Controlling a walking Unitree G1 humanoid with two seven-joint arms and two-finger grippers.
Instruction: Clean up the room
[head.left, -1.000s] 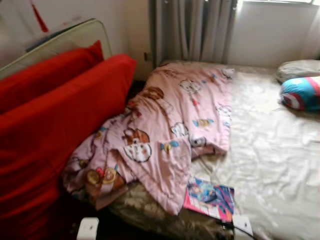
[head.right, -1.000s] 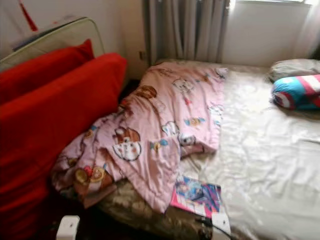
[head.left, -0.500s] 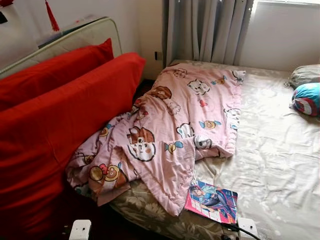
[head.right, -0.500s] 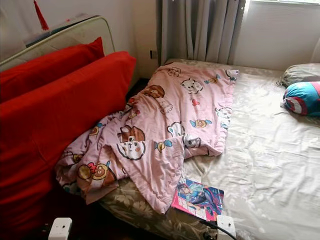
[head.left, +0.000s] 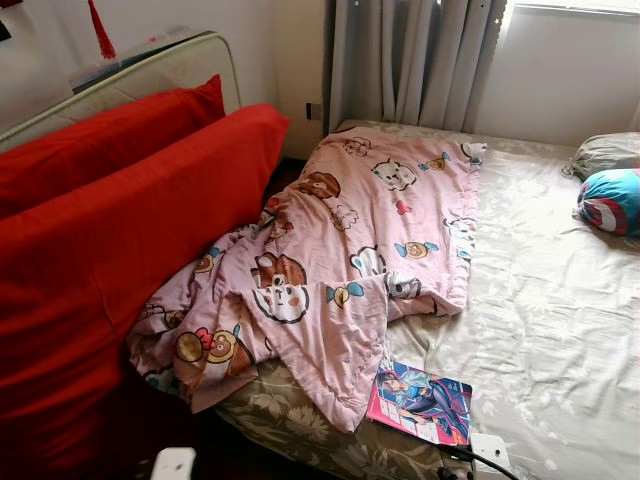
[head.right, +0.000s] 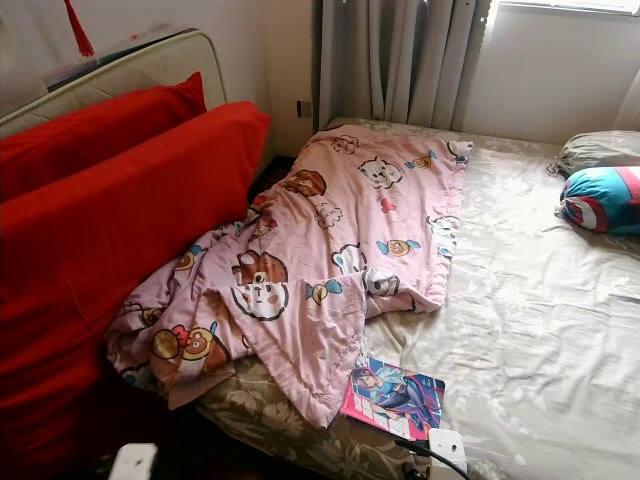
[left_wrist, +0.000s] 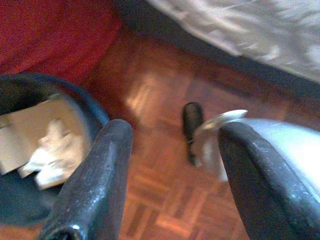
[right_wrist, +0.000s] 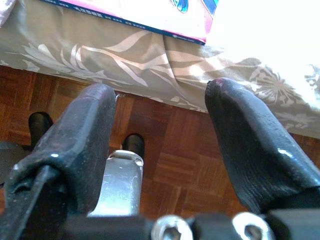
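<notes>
Looking down at the bed (head.left: 560, 330), we see almost the same picture as half a second ago, only slid a tiny bit, so it is our head that moves, not the things. One second ago the picture was blurry and the window side sat slightly higher; now it is sharp, so we think we are nearly standing still and ready to start tidying.

The pink blanket (head.left: 350, 260) lies crumpled over the near corner of the bed and hangs down beside the red cushions (head.left: 120, 260). A bright book (head.left: 420, 402) lies flat at the bed's edge, just beside the blanket's tip. A striped pillow (head.left: 608, 200) sits at the far side.

Our left end effector (left_wrist: 170, 185) hangs low over the wood floor (left_wrist: 165, 165), released and holding nothing, near a blue bin (left_wrist: 30, 165) with scraps inside. Our right end effector (right_wrist: 160, 150) is spread wide too, holding nothing, just under the book (right_wrist: 150, 12) at the bed's edge. We guess the book is first to pick up.
</notes>
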